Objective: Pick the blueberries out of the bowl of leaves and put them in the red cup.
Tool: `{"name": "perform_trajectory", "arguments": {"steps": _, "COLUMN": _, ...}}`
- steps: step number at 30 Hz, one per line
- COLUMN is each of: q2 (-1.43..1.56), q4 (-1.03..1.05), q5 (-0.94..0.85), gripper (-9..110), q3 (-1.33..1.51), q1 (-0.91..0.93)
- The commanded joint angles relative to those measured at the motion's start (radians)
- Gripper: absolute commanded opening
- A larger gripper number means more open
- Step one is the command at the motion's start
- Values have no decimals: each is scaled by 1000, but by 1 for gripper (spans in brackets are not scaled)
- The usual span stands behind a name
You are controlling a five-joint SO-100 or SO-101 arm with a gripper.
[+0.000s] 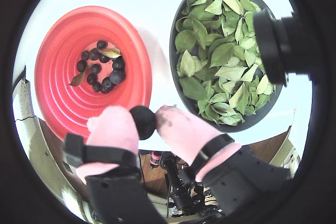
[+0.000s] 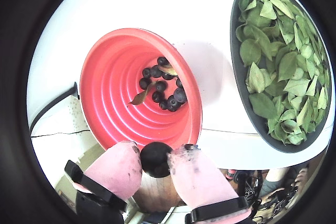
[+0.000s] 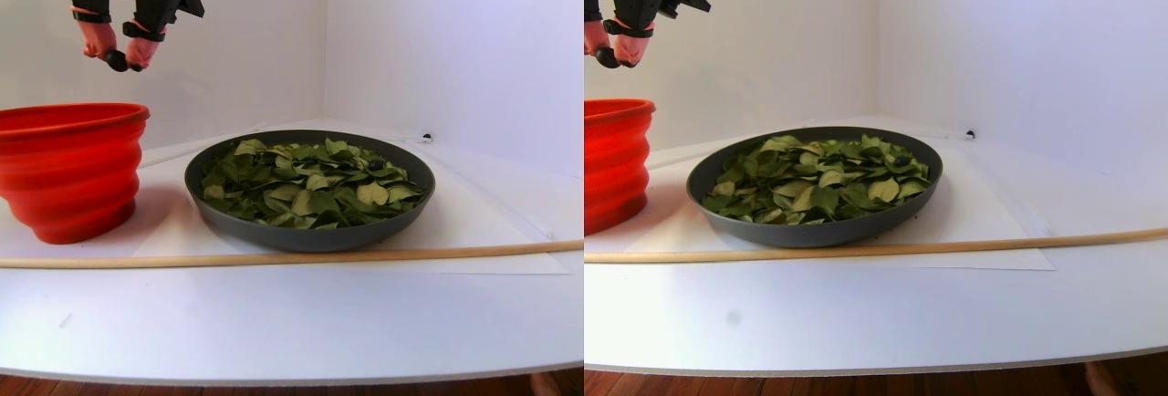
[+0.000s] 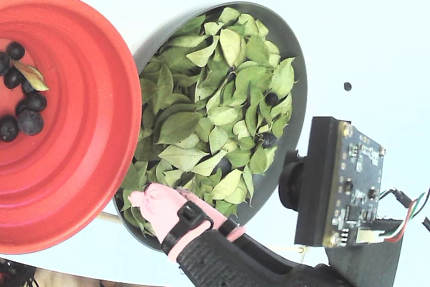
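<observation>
Above the near rim of the red cup, the gripper is pinching one dark blueberry between its pink padded fingers, carried high over the table as the stereo pair view shows. This looks like the transport step: the berry is lifted clear of the bowl and held beside the cup's edge, not yet over its middle. A cluster of blueberries already lies at the cup's bottom with a couple of stray leaves. More berries sit among the leaves in the bowl beside the cup. Next, I judge, the gripper should travel further over the cup's stepped interior, then part its fingers to drop the berry
</observation>
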Motion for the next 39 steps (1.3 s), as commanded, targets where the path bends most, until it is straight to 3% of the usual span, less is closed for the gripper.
{"name": "perform_trajectory", "arguments": {"steps": 1, "q2": 37, "q4": -34, "q5": 34, "gripper": 9, "q3": -8, "q1": -49}}
{"name": "perform_trajectory", "arguments": {"steps": 20, "q2": -167, "q4": -195, "q5": 80, "gripper": 12, "q3": -37, "q1": -97}}
{"name": "perform_trajectory", "arguments": {"steps": 25, "q2": -173, "q4": -213, "q5": 87, "gripper": 19, "q3": -37, "q1": -81}}
{"name": "perform_trajectory", "arguments": {"steps": 39, "q2": -104, "q4": -201, "q5": 5, "gripper": 18, "q3": -32, "q1": 26}}
